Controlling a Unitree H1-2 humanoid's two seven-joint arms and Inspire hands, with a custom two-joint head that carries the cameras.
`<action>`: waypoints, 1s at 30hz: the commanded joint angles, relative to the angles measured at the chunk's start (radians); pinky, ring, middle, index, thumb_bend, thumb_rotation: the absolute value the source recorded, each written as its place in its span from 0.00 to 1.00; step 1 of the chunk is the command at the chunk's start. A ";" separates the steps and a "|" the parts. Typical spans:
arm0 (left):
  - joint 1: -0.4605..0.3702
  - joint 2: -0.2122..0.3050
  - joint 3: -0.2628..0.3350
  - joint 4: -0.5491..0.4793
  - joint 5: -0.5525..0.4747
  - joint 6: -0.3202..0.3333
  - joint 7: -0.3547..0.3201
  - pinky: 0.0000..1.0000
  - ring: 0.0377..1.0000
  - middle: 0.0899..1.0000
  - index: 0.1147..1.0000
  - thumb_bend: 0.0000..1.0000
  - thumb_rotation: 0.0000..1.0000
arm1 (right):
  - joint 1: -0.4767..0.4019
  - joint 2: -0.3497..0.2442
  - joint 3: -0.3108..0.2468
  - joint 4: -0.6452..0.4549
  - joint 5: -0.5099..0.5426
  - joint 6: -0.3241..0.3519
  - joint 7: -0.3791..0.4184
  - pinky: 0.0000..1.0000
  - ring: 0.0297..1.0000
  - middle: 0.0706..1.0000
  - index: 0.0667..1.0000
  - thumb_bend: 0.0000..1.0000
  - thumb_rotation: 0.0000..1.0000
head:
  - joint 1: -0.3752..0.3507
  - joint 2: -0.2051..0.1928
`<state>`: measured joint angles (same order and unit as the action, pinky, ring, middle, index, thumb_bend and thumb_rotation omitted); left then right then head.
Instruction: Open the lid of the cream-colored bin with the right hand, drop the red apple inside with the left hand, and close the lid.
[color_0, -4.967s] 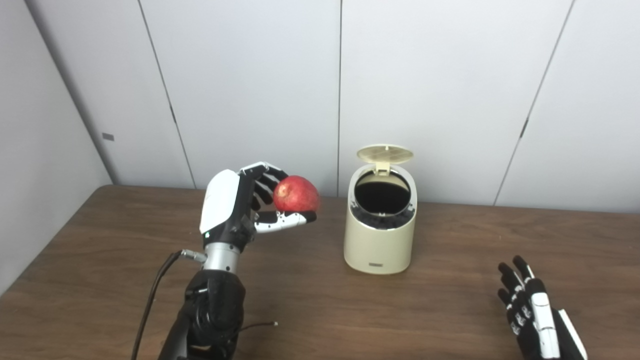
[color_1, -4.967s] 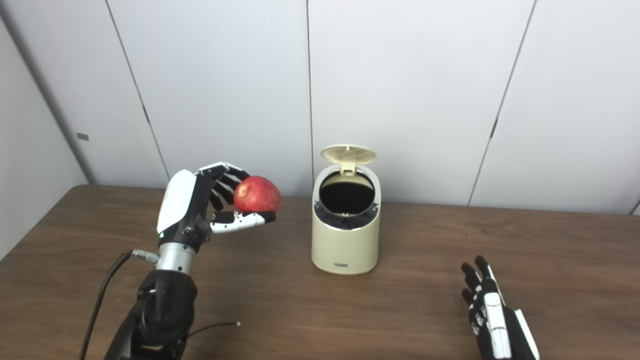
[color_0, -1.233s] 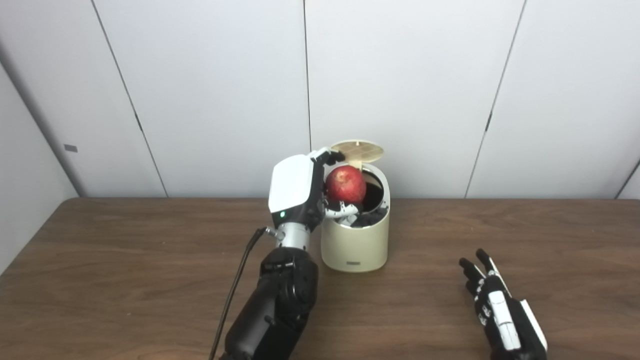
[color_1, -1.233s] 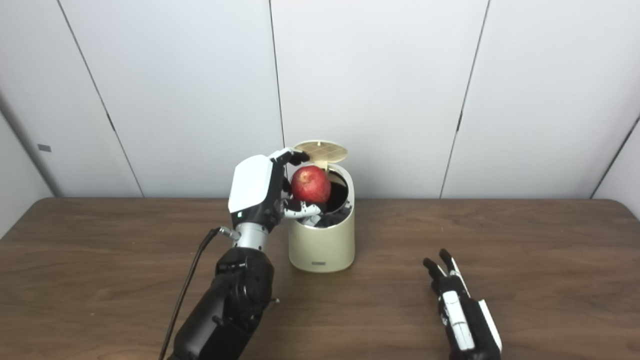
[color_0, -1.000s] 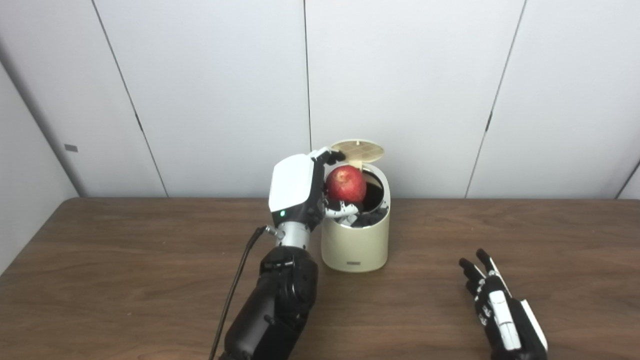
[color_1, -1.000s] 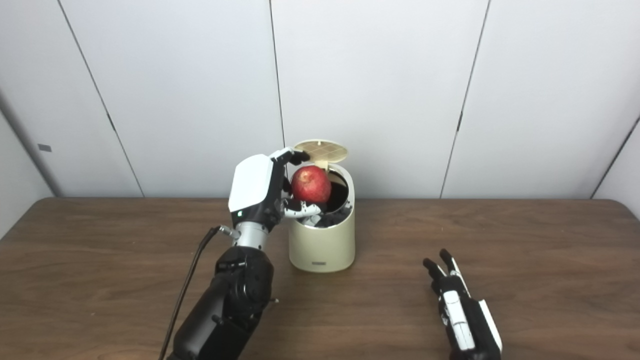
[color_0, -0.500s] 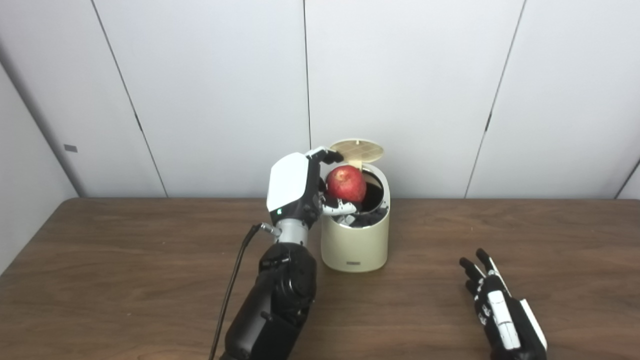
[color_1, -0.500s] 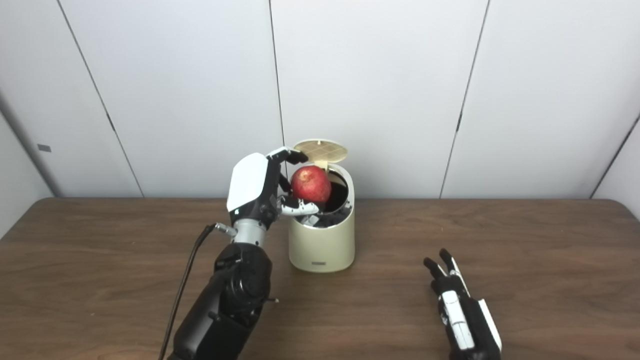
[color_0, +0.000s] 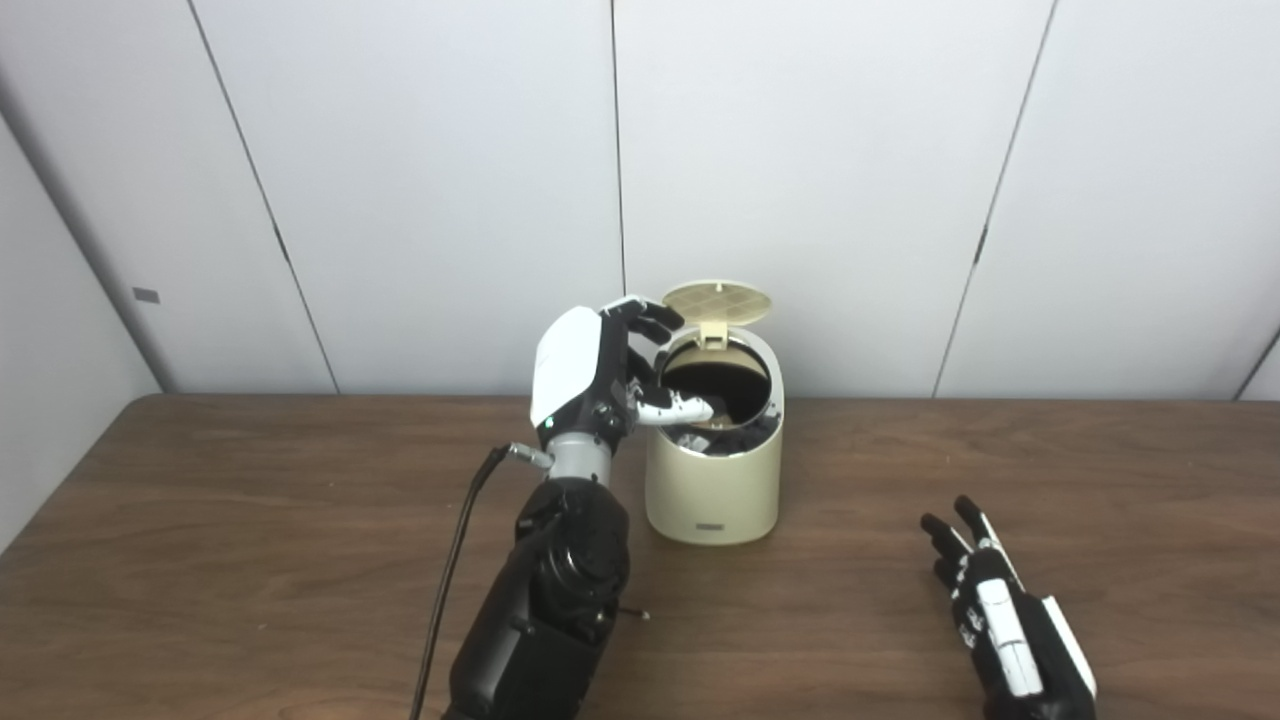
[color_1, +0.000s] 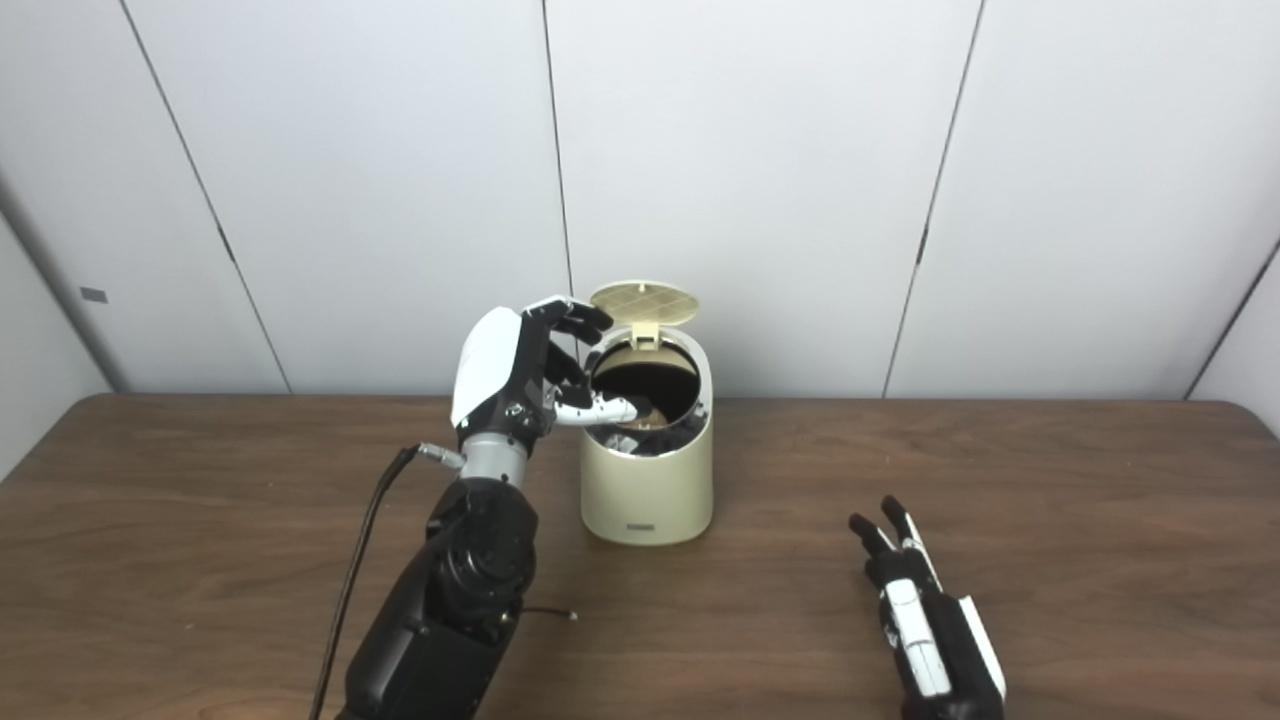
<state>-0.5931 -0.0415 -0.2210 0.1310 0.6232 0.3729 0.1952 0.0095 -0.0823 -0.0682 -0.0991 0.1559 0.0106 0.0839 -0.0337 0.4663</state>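
The cream-colored bin (color_0: 712, 480) stands on the wooden table with its round lid (color_0: 718, 297) tipped up at the back. Its dark opening (color_0: 716, 386) shows no apple; the red apple is out of sight. My left hand (color_0: 600, 375) hovers at the bin's left rim, partly open, with its thumb reaching over the opening and nothing in it. My right hand (color_0: 1005, 625) is held open above the table, front right of the bin and apart from it.
The brown table (color_0: 250, 520) runs to a white panelled wall (color_0: 400, 180) close behind the bin. A black cable (color_0: 455, 560) hangs along my left forearm.
My left hand has opened a little and moved right to the bin; the apple it held over the opening is gone from view. The right hand has not moved.
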 joint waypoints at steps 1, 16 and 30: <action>-0.010 -0.020 -0.015 -0.012 -0.019 0.008 -0.040 0.45 0.52 0.58 0.61 0.91 0.00 | -0.021 0.004 -0.001 0.010 0.002 -0.034 0.001 1.00 0.97 0.90 0.98 0.64 0.83 | 0.001 0.001; 0.012 0.018 -0.015 -0.045 0.000 0.011 -0.024 0.48 0.57 0.65 0.62 0.92 0.00 | -0.023 0.004 -0.006 0.018 0.007 -0.039 0.004 1.00 0.98 0.89 0.98 0.65 0.83 | 0.001 0.000; 0.039 -0.001 0.200 -0.155 -0.281 -0.078 -0.018 0.46 0.41 0.43 0.46 0.51 0.00 | -0.021 -0.015 -0.020 0.033 0.028 -0.038 0.014 1.00 0.98 0.90 0.99 0.64 0.82 | 0.017 0.003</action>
<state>-0.5022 -0.0331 -0.0308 0.0198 0.3638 0.3485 0.1619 -0.0025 -0.0876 -0.0806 -0.0860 0.1741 0.0101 0.0854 -0.0153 0.4679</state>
